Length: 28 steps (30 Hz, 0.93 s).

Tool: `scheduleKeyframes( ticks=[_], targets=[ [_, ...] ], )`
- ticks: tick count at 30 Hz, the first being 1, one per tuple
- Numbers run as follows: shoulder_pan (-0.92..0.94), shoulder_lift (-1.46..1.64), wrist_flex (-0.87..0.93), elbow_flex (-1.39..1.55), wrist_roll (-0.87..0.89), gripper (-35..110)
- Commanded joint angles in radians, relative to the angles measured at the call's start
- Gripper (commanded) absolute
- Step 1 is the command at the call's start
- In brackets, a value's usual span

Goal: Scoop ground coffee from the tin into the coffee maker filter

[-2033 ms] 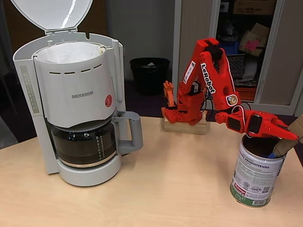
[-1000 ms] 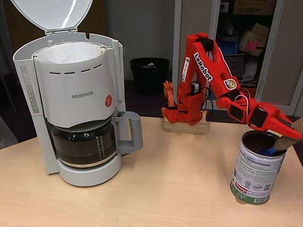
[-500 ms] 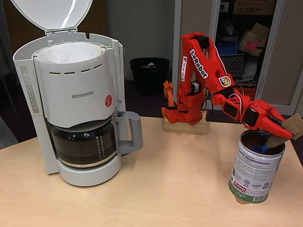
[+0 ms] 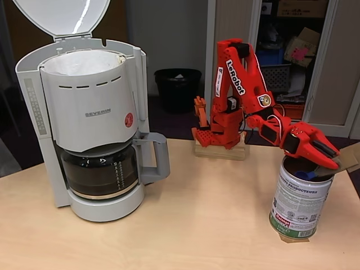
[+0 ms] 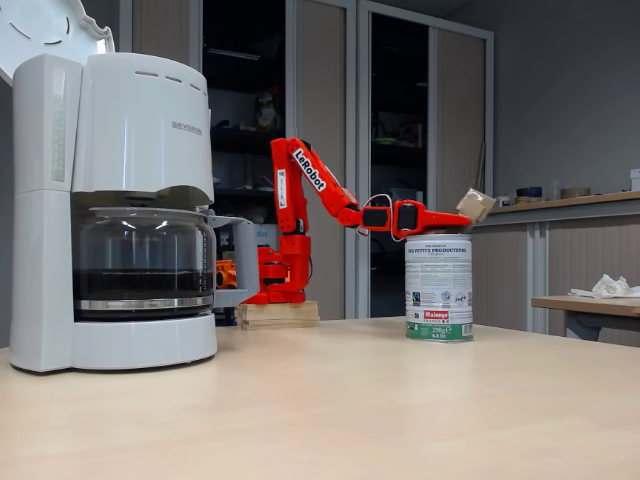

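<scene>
My gripper [image 4: 332, 164], clamped on the scoop [image 4: 306, 175], sits over the tin [image 4: 298, 202] at 3 o'clock; filter [image 4: 81, 62] unfilled, transfer remains.

A: Arm [image 4: 242, 84]: bright orange-red, white strip with black "LeRobot" lettering. Pincer [image 4: 329, 160]: same orange-red, dark insets; tan cardboard-coloured piece [image 4: 349, 157] at its tip.

B: Tin [image 4: 298, 199]: silver rim, white label with black text, green band and red patch near base. Blue object [image 4: 304, 175] visible inside.

A: Coffee maker [image 4: 84, 112]: light grey-white body, grey "SEVERIN" lettering, small red round sticker. Coffee maker filter [image 4: 84, 62]: white. Carafe [image 4: 101, 171]: dark glass.

B: Tabletop [image 4: 169, 236]: pale wood grain. Arm's base block [image 4: 219, 151]: light wood. Bin [image 4: 177, 87] behind: black.
</scene>
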Motion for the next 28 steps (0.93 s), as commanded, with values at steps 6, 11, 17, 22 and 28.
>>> scheduleKeyframes(
  ticks=[6,11,17,22,28],
  targets=[
    [-0.014,-0.008,0.005,-0.034,0.008,11],
    [-0.012,0.021,0.043,-0.044,-0.002,12],
    [0.000,0.101,0.126,-0.037,-0.055,12],
    [0.017,0.183,0.198,-0.025,-0.089,14],
    [0.018,0.253,0.285,-0.028,-0.092,13]
  ],
)
